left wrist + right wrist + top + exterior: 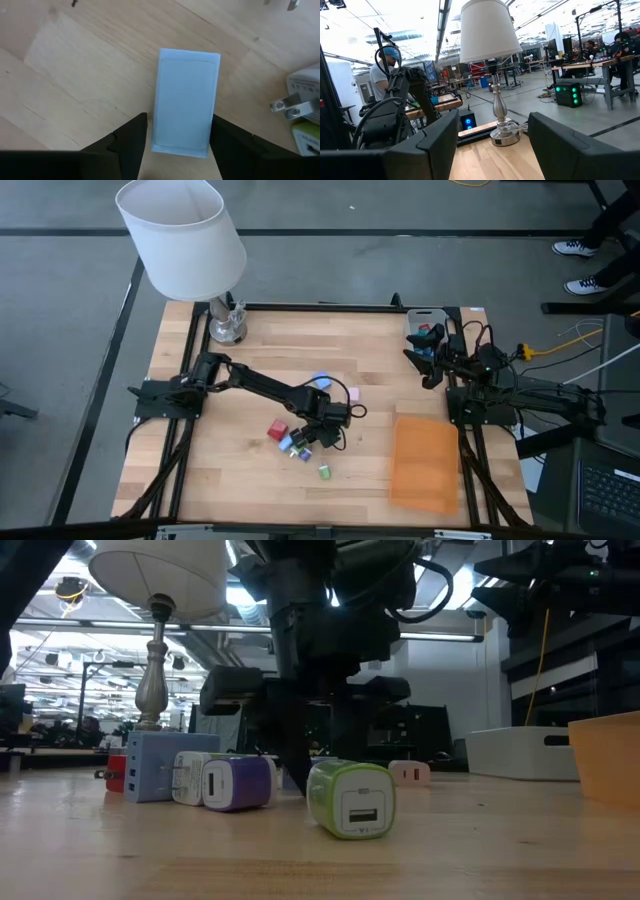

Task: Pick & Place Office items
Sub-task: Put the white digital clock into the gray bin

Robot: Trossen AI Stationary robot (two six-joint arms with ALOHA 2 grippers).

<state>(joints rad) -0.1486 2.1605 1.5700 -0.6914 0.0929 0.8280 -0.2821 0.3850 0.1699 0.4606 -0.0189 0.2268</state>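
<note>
My left gripper (177, 145) points down over a pale blue rectangular block (186, 97) that lies flat on the wooden table. Its fingers stand open, one close beside each long side of the block. In the high view this gripper (308, 440) is among scattered small items: a red one (277, 430), a green one (325, 471), a blue one (320, 383) and a pink one (352, 393). The low view shows a green charger (352, 798), a purple one (238, 783) and a white pronged one (188, 778). My right gripper (492, 145) waits open at the far right, raised. My left gripper comes from above, its fingers (131, 142) lying along the two long sides of the pale blue block near one short end (180, 145). The block lies flat on the table. I cannot tell whether the fingers touch it.
A white-shaded lamp (180, 235) stands at the table's far left corner. A grey tray (425, 320) holding a few items sits at the far right. An orange bin stands near the right front. People sit in the room beyond.
</note>
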